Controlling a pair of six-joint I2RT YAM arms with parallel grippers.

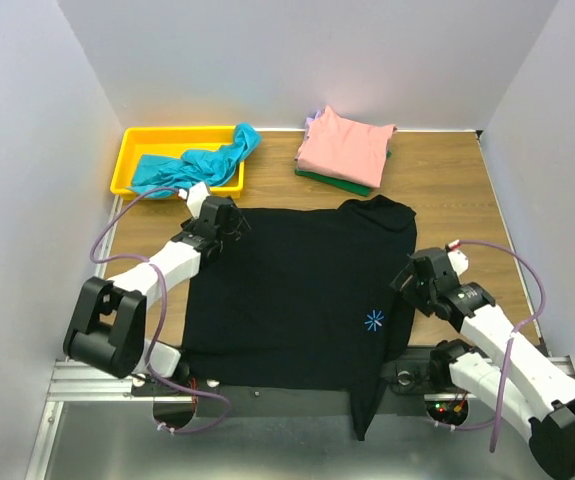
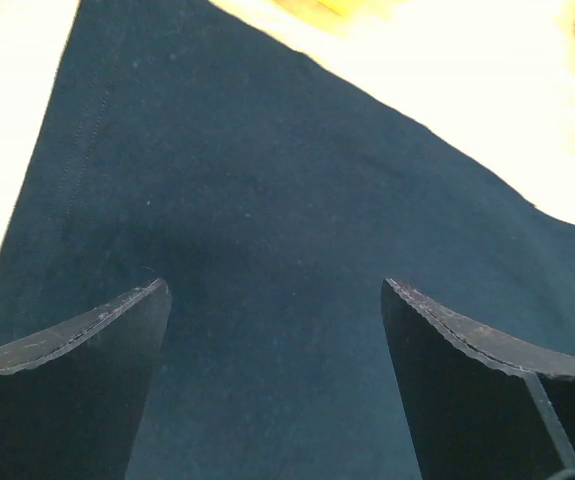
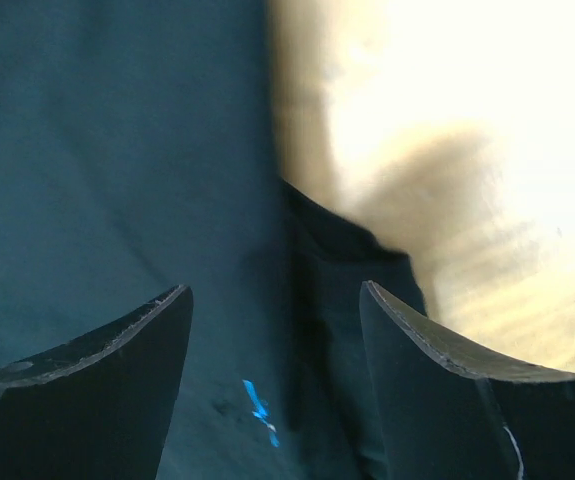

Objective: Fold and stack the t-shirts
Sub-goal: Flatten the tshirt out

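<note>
A large black t-shirt (image 1: 287, 290) with a small blue starburst print (image 1: 374, 321) lies spread flat on the wooden table; one corner hangs over the near edge. My left gripper (image 1: 225, 212) is open and empty over its far left corner; black cloth (image 2: 267, 200) fills the left wrist view. My right gripper (image 1: 407, 280) is open and empty over the shirt's right edge, with the print (image 3: 260, 411) between its fingers. A teal shirt (image 1: 197, 160) lies crumpled in the yellow bin. A folded salmon-pink shirt (image 1: 345, 146) tops a stack, with green (image 1: 337, 184) and lavender (image 1: 311, 121) edges showing.
The yellow plastic bin (image 1: 132, 155) stands at the back left of the table. The folded stack sits at the back centre. Bare wood (image 1: 447, 190) shows at the right. White walls close in on three sides.
</note>
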